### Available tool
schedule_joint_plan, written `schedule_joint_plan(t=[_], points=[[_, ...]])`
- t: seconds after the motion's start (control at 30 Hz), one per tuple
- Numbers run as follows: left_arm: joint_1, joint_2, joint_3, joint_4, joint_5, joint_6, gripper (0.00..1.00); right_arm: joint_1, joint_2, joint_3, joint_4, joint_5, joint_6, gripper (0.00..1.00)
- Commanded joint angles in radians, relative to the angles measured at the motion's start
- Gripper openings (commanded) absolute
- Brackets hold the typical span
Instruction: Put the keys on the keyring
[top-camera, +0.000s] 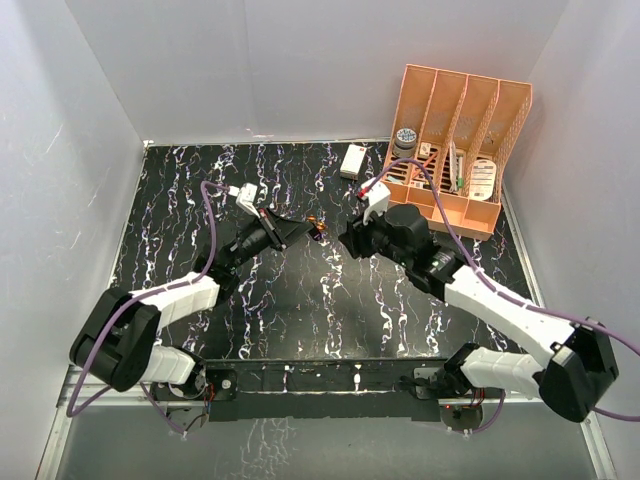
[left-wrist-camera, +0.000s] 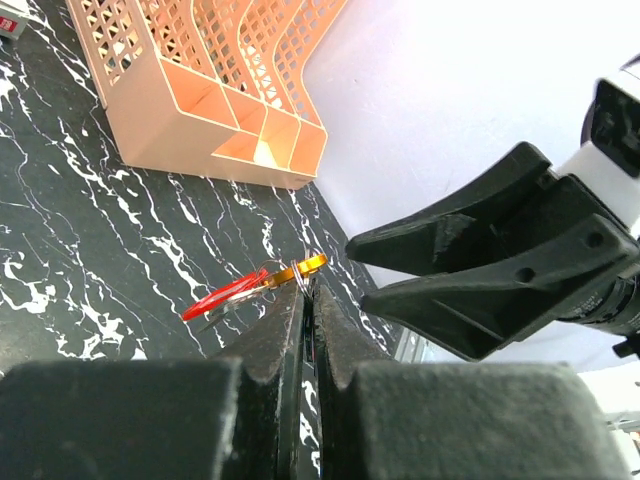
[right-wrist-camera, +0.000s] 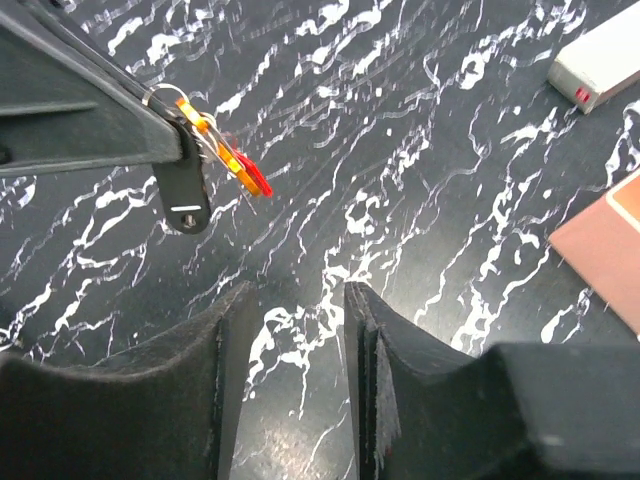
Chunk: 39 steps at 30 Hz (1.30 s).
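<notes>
My left gripper (left-wrist-camera: 308, 290) is shut, pinching the thin orange-brown keyring (left-wrist-camera: 303, 266) at its fingertips, above the table. The red-headed key (left-wrist-camera: 226, 293) hangs from the keyring and points left. In the right wrist view the keyring (right-wrist-camera: 190, 115) shows at the left fingers' tip, with the red key (right-wrist-camera: 252, 173) and the black-headed key (right-wrist-camera: 186, 196) dangling below it. My right gripper (right-wrist-camera: 297, 290) is open with nothing between its fingers, a short way right of the keyring (top-camera: 318, 227). From above, the left gripper (top-camera: 303, 229) and right gripper (top-camera: 346, 240) face each other.
An orange mesh desk organiser (top-camera: 460, 140) holding small items stands at the back right. A white rectangular box (top-camera: 353, 160) lies left of it on the black marbled table (top-camera: 300, 320). White walls close in the left, back and right sides.
</notes>
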Motion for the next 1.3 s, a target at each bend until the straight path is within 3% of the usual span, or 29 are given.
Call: schedule_joint_plan(t=[0.0, 0.4, 0.77, 1.27], points=[[0.025, 0.021, 0.036, 0.107, 0.053, -0.117, 0.0, -0.006, -0.085, -0.067, 0.254, 0.006, -0.039, 0.41], [0.061, 0.065, 0.072, 0.188, 0.131, -0.382, 0.0, -0.053, -0.078, -0.067, 0.338, -0.147, 0.032, 0.42], [0.101, 0.236, 0.074, 0.584, 0.186, -0.768, 0.0, -0.128, -0.144, -0.106, 0.394, -0.24, 0.075, 0.4], [0.102, 0.236, 0.083, 0.619, 0.196, -0.83, 0.0, -0.154, -0.007, -0.083, 0.494, -0.362, 0.089, 0.38]])
